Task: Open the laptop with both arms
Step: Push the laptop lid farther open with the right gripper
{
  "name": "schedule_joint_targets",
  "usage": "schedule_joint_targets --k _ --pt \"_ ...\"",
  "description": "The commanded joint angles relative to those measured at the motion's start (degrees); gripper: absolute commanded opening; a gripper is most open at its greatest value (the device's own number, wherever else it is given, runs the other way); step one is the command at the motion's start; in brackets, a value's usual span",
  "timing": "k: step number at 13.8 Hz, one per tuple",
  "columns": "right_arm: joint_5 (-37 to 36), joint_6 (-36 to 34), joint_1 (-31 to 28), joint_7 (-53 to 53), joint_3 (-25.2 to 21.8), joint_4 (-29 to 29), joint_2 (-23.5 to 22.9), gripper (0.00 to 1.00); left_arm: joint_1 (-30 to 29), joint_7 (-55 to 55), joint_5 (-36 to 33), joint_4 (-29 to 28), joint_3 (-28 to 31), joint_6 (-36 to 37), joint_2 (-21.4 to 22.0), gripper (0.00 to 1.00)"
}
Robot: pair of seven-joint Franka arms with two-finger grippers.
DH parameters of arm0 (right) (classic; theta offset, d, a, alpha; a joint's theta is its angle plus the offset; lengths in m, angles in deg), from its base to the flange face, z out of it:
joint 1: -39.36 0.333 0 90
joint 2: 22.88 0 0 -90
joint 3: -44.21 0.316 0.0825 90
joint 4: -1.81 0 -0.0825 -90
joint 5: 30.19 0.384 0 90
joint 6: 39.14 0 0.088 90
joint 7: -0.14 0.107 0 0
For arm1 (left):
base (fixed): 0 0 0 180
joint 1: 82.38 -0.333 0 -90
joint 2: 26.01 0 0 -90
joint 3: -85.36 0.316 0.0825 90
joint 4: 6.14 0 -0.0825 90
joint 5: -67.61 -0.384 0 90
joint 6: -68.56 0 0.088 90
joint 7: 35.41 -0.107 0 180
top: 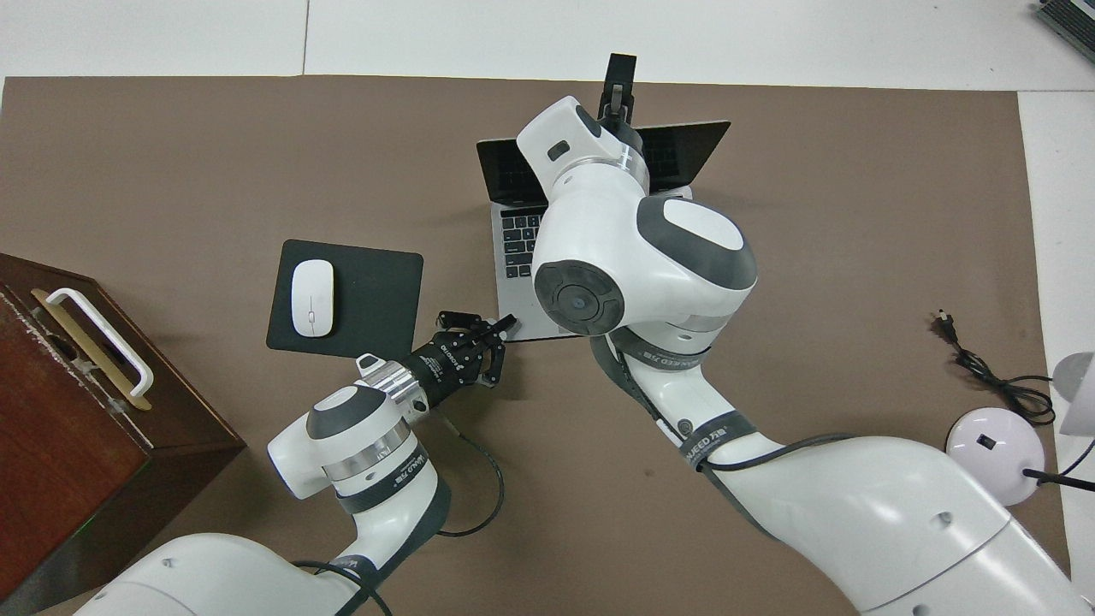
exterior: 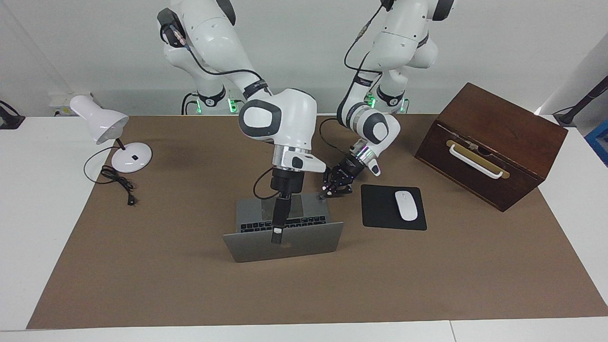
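One laptop [exterior: 283, 240], lid part open. Two arms: one left arm [exterior: 375, 126], one right arm [exterior: 280, 116]. Two grippers: one left gripper [exterior: 331, 189], one right gripper [exterior: 277, 233]. One mouse pad [exterior: 380, 209], black. One mouse [exterior: 406, 205], white, on the pad. One wooden box [exterior: 494, 142], with one white handle [exterior: 475, 161]. One desk lamp [exterior: 111, 135], white, with one black cord [exterior: 116, 183]. One brown mat [exterior: 304, 294] over one white table [exterior: 38, 228].
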Motion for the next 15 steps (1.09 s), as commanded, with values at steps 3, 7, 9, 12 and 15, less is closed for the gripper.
schedule_joint_targets --k 3,7,9,12,15 --pt "2.93 -3.77 -1.03 -0.45 0.73 -0.64 1.99 1.0 0.97 -1.31 1.28 0.48 0.44 -0.94 -1.77 0.0" --pt "8.11 -9.04 -0.24 -0.53 0.9 -1.26 4.27 1.0 0.62 -1.31 1.2 0.48 0.44 -0.94 -1.77 0.0" --pt "11.0 -11.67 0.02 -0.53 1.69 -1.18 5.24 1.0 0.53 -1.31 1.19 0.48 0.44 -0.94 -1.77 0.0" --pt "12.59 -14.05 -0.07 -0.62 2.74 -1.7 7.08 1.0 0.36 -1.31 1.11 0.48 0.52 -0.86 -1.77 0.0" --pt "17.41 -16.42 -0.15 -0.89 2.75 -1.97 8.67 1.0 0.09 -1.31 0.67 0.65 0.52 -0.94 -1.33 0.0"
